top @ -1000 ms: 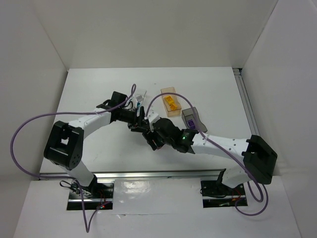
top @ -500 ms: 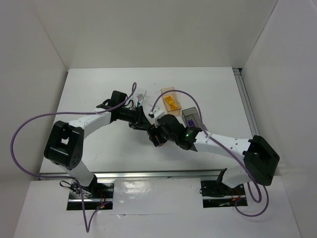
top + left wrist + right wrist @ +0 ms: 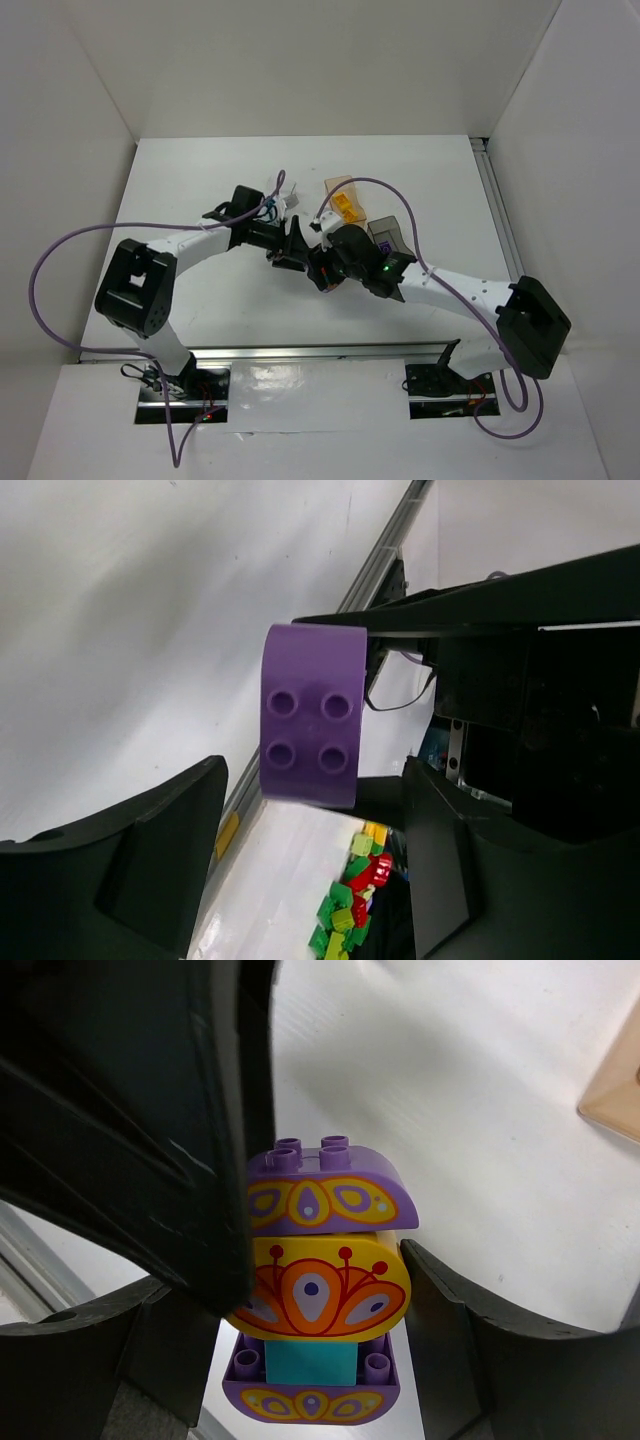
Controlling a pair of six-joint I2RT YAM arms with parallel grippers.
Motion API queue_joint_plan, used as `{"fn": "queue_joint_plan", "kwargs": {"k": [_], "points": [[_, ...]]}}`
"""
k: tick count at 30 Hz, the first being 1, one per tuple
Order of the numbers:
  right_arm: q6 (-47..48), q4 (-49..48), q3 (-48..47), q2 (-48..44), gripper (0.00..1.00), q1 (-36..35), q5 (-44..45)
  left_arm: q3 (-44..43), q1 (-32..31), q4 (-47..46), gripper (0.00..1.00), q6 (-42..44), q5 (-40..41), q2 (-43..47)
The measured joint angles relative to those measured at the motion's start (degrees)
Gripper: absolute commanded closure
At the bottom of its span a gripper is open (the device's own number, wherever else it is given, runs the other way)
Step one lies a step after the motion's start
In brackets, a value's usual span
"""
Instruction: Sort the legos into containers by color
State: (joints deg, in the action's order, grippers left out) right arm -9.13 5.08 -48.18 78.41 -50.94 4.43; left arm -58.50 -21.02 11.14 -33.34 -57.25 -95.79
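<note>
My right gripper (image 3: 320,1335) is shut on a stack of legos (image 3: 320,1290). From the top it is a purple arched brick (image 3: 330,1195), a yellow-orange one, a teal one (image 3: 310,1362) and a purple base. In the left wrist view the purple brick's (image 3: 310,715) studded end faces me, just past my left gripper (image 3: 315,825). That gripper is open, with a gap on both sides of the brick. From above, the left gripper (image 3: 292,248) and right gripper (image 3: 322,272) meet mid-table. Behind them stand the tan box (image 3: 335,184) holding an orange lego (image 3: 345,208), the dark grey box (image 3: 392,226) and the clear tray (image 3: 284,190).
One left finger (image 3: 130,1110) fills the upper left of the right wrist view. A tan box corner (image 3: 615,1090) shows at its right edge. Small green, red and yellow bricks (image 3: 350,905) show past the table's rail (image 3: 385,565). White walls close in the table (image 3: 200,180).
Both grippers have moved together a little right and back toward the boxes, and the stack stays in the right gripper. The left arm's elbow has swung slightly back.
</note>
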Motion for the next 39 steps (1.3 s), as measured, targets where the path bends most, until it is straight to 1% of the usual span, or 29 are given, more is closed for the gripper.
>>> {"fn": "queue_joint_plan", "kwargs": {"k": [3,4,5,9,10,13,14,15,18,19,21,22,23,26,28,30,31,32,35,39], "points": [[-0.07,0.07,0.02,-0.20,0.45,0.00,-0.90,-0.63,-1.53,-0.26,0.32,-0.02,0.20,-0.90],[-0.20,0.04,0.02,-0.20,0.45,0.00,-1.11,-0.85,-1.92,-0.44,0.36,0.00,0.33,-1.20],[-0.22,0.07,0.02,-0.24,0.45,0.00,-1.29,-0.94,-2.23,-0.76,0.45,-0.07,0.44,-1.40],[-0.46,0.07,0.02,-0.63,0.45,0.00,-1.57,-1.11,-2.75,-1.31,0.62,-0.74,1.25,-1.53],[-0.46,0.07,0.02,-0.72,0.45,0.00,-1.60,-1.25,-2.75,-1.25,0.71,-1.16,1.38,-1.53],[-0.66,-0.04,0.02,-0.79,0.46,0.17,-1.27,-1.90,-2.58,-0.90,0.84,-1.36,2.10,-1.53],[-0.83,-0.11,0.11,-0.87,0.46,0.17,-1.14,-2.05,-2.45,-0.79,0.91,-1.40,2.12,-1.53],[-1.01,-0.17,0.46,-1.11,0.48,0.17,-1.01,-2.25,-2.29,-0.74,0.91,-1.49,2.25,-1.53],[-1.90,0.26,2.47,-2.23,0.48,0.17,-0.81,-3.21,-1.11,-0.90,0.91,-1.81,2.95,-1.53],[-2.23,0.39,3.34,-2.60,0.49,0.17,-0.72,-3.54,-0.70,-1.16,0.95,-2.29,3.10,-1.53],[-3.08,1.18,4.74,-3.43,0.49,0.17,-0.17,-3.87,-0.11,-1.97,0.96,-3.15,3.19,-1.53],[-3.54,1.53,5.38,-3.98,0.49,0.17,0.26,-3.98,0.13,-2.23,0.99,-3.37,3.26,-1.53],[-3.93,1.88,5.92,-4.63,0.49,0.17,0.83,-4.13,0.26,-2.43,1.00,-3.76,3.30,-1.53],[-5.60,3.63,6.80,-6.84,0.49,0.17,3.87,-5.31,0.26,-2.36,1.00,-4.61,3.65,-1.95],[-7.10,5.64,6.34,-8.00,0.49,0.17,7.69,-7.54,-0.07,-1.60,1.00,-4.66,4.63,-3.06],[-9.25,8.76,4.96,-9.07,0.49,0.20,12.85,-11.61,-0.72,-0.42,1.00,-4.61,6.84,-5.14],[-10.43,10.64,3.87,-9.77,0.49,0.22,16.28,-14.71,-1.33,0.55,1.00,-4.66,8.24,-6.62],[-11.74,12.24,2.89,-10.40,0.52,0.42,18.82,-17.07,-1.97,0.74,1.00,-4.66,9.53,-8.00],[-17.33,17.70,-1.05,-12.87,0.52,1.95,26.97,-26.49,-4.94,2.08,1.00,-4.72,13.70,-13.27],[-25.31,24.04,-3.48,-20.26,0.51,4.81,37.03,-38.27,-9.31,3.58,1.00,-4.81,17.51,-21.46]]}}
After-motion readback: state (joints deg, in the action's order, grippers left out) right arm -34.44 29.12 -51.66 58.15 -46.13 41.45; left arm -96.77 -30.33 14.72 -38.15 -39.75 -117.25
